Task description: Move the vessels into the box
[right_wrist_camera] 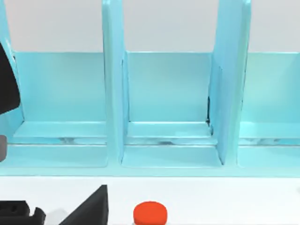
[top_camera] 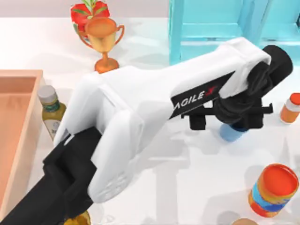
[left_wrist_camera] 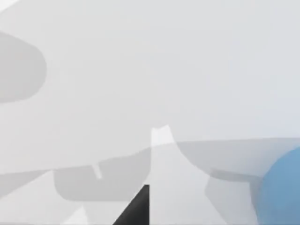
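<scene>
A light blue vessel (top_camera: 230,133) stands right of the table's middle, partly under my left gripper (top_camera: 227,123). The left arm reaches across from the lower left, and its black fingers hang spread apart above the cup, open and empty. In the left wrist view the blue vessel (left_wrist_camera: 281,187) sits off to one side of a dark fingertip (left_wrist_camera: 138,208). The salmon-tan box (top_camera: 29,140) lies at the left edge. A brownish round thing (top_camera: 244,221) is cut off by the bottom edge. A dark part of my right gripper (right_wrist_camera: 91,208) faces the shelf.
A turquoise shelf unit (top_camera: 211,28) stands at the back. A golden trophy (top_camera: 104,40) and red flowers (top_camera: 89,11) are at the back left. A green bottle (top_camera: 51,110) stands beside the box. An orange-capped bottle (top_camera: 291,108) and a blue-labelled can (top_camera: 273,190) are at the right.
</scene>
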`<state>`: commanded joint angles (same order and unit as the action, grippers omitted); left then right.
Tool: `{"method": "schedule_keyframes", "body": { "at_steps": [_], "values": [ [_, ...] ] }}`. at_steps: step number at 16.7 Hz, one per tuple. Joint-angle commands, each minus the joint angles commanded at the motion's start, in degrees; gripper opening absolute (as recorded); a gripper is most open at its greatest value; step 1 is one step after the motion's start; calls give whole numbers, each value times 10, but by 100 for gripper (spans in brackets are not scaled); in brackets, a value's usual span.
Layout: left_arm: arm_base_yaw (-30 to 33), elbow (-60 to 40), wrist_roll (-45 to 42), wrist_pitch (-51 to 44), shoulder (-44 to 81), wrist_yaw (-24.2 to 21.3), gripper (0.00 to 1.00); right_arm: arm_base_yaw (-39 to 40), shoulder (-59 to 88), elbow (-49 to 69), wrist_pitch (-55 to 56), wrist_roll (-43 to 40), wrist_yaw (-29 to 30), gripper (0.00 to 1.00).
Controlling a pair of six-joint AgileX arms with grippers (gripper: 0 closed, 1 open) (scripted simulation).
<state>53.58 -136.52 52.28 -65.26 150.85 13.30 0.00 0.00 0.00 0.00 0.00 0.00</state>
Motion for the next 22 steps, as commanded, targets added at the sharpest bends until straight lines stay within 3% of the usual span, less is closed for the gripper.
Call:
{"method": "schedule_keyframes", "body": {
  "at_steps": [7, 17, 22],
  "values": [
    [0, 0, 0, 0, 0, 0, 2, 0, 0, 0, 0, 0, 0, 100],
    [2, 2, -1, 0, -3, 0, 0, 0, 0, 0, 0, 0, 0, 100],
    [-24, 75, -29, -3, -88, 2, 0, 0, 0, 0, 0, 0, 0, 100]
  ]
}}
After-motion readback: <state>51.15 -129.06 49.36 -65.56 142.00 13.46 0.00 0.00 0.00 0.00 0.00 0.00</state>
